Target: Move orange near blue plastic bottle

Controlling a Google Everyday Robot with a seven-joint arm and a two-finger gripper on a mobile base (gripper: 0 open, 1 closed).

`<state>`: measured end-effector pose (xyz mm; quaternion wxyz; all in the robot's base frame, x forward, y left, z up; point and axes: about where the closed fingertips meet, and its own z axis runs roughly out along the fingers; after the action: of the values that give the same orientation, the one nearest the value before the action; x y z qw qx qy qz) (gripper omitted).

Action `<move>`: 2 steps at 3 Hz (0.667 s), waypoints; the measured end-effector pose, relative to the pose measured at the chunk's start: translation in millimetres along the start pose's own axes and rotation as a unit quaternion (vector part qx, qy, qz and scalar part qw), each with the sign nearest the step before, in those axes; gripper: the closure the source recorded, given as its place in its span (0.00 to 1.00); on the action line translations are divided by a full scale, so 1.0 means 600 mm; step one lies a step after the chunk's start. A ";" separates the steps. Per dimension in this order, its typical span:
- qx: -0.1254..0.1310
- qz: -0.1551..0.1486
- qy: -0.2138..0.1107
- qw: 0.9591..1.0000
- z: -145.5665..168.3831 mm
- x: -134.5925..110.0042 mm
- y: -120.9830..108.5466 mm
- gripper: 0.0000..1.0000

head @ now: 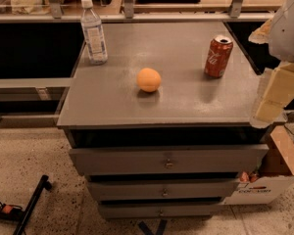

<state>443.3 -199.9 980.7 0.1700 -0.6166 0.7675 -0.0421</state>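
The orange sits near the middle of the grey cabinet top. The blue plastic bottle, clear with a white cap and a pale label, stands upright at the far left corner. The two are well apart. My gripper hangs at the right edge of the view, beside the cabinet's front right corner. It is far from the orange and holds nothing that I can see.
A red soda can stands upright at the right of the top, between the orange and my arm. Three drawers are below. A cardboard box is on the floor at right, and a black tool at left.
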 end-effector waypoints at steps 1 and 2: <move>-0.011 -0.035 0.006 0.999 0.030 -0.052 0.009 0.00; -0.023 -0.068 0.007 0.997 0.077 -0.122 0.020 0.00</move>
<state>460.1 -120.3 949.5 0.1468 -0.6707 0.7260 -0.0401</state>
